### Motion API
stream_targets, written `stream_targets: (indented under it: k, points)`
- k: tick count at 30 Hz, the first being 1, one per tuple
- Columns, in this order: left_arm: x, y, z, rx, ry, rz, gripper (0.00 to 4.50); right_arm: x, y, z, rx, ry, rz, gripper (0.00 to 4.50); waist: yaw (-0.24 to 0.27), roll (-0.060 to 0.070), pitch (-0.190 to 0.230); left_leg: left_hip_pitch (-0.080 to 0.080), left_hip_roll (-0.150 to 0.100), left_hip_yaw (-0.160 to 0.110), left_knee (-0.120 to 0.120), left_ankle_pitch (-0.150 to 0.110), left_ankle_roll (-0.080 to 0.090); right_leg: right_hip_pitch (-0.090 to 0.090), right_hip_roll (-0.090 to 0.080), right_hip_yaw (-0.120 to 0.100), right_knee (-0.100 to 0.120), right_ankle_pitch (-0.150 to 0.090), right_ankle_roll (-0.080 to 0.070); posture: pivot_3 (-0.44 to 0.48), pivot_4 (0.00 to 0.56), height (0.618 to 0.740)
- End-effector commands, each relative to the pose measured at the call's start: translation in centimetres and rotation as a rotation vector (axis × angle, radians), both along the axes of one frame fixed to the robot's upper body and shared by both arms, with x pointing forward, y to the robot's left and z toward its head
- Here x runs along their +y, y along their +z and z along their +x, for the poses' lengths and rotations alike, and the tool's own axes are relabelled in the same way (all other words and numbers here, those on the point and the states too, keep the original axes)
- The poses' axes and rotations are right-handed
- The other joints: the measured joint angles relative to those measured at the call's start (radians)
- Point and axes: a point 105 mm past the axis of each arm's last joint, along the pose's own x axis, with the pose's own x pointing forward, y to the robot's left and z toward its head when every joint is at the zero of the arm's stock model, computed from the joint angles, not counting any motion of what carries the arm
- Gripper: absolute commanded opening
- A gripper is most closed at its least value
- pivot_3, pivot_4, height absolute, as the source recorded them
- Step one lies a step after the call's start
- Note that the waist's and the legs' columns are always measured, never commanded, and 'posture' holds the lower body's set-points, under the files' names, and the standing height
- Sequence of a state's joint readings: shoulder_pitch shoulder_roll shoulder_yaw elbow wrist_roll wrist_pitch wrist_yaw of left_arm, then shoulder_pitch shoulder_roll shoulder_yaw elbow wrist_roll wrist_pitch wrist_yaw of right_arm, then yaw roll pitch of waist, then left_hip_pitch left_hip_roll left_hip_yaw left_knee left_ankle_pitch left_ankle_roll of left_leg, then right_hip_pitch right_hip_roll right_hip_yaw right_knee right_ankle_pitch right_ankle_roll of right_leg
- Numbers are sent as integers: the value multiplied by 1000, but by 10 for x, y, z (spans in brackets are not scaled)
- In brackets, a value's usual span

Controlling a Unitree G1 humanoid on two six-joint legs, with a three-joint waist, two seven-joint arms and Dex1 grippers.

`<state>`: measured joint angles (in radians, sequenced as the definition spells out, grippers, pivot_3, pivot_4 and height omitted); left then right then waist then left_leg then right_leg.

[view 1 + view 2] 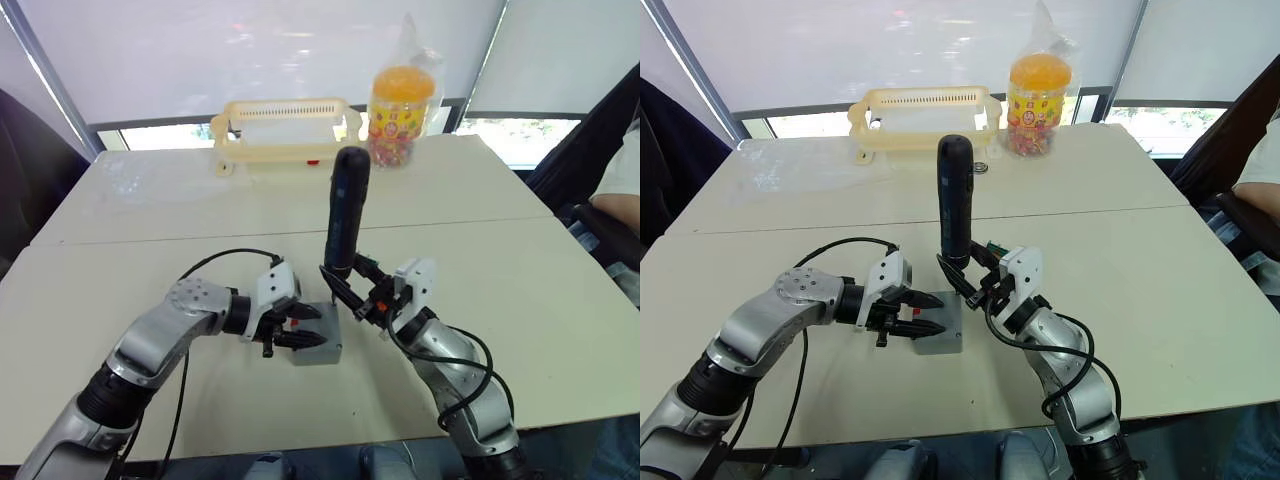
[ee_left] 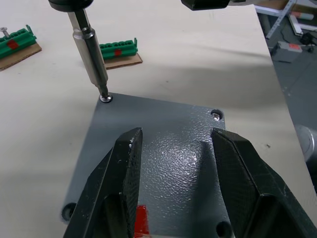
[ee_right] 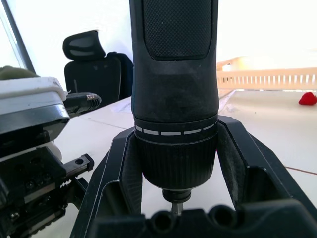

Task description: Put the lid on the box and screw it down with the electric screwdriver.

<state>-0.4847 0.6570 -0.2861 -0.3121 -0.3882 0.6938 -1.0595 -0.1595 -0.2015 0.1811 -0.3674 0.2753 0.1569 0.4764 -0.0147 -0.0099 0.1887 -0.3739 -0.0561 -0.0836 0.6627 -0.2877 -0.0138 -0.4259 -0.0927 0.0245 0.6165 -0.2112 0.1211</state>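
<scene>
The grey lid (image 2: pixel 168 148) lies flat on the grey box (image 1: pixel 318 350) at the near middle of the table. My left gripper (image 1: pixel 315 326) is open, its two fingers (image 2: pixel 124 168) spread just over the lid; a red mark (image 2: pixel 141 220) shows between them. My right gripper (image 1: pixel 348 280) is shut on the electric screwdriver (image 1: pixel 345 215), which stands nearly upright. Its metal bit (image 2: pixel 91 44) rests on a screw (image 2: pixel 105 97) in one lid corner. A second screw (image 2: pixel 216 115) sits in the neighbouring corner, and the hole (image 2: pixel 68 212) in a third corner is bare.
A cream slotted basket (image 1: pixel 285 130) and a jar of sweets (image 1: pixel 402 100) stand at the table's far edge. Two green blocks (image 2: pixel 118 49) lie on the table beyond the box. A person (image 1: pixel 620 200) sits at the right.
</scene>
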Motion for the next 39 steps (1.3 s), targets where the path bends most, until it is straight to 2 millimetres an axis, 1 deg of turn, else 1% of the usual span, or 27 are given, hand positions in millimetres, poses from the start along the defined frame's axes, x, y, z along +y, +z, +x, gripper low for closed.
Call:
stream_targets:
  k: [1,8,13,21,27,31,39]
  points:
    - [1,-4,-4,18,-1,19,2207,0,-10,1,22,-8,-32,1727,0,0,0,0,0,0,0,0,0,0,0,0,0,0,0,0,150,740]
    - [2,-4,-5,23,0,20,2207,-2,-18,2,9,-28,-70,1727,0,0,-1,0,0,0,0,0,0,0,0,0,0,0,0,0,150,740]
    - [3,-5,-6,26,1,21,2207,-5,-21,3,3,-40,-80,1727,0,0,-1,1,0,0,0,0,0,1,0,0,0,0,0,0,150,740]
    - [4,-6,-5,28,5,23,2207,-3,-26,4,18,-34,-83,1727,0,0,-2,1,0,0,0,0,0,1,0,0,0,0,0,0,150,740]
    - [4,-6,-5,30,11,21,2207,-8,-38,6,50,-49,-79,1727,0,-1,-3,1,0,0,0,0,0,2,0,0,0,0,0,0,150,740]
    - [5,-7,-5,34,18,21,2207,-9,-40,8,66,-55,-65,1727,0,-1,-6,2,0,0,0,0,0,2,0,0,0,0,0,0,150,740]
    - [8,-11,-4,42,33,31,2207,-3,-47,8,105,-48,-40,1727,0,-1,-14,2,0,-1,0,0,0,3,0,0,0,0,-1,0,150,740]
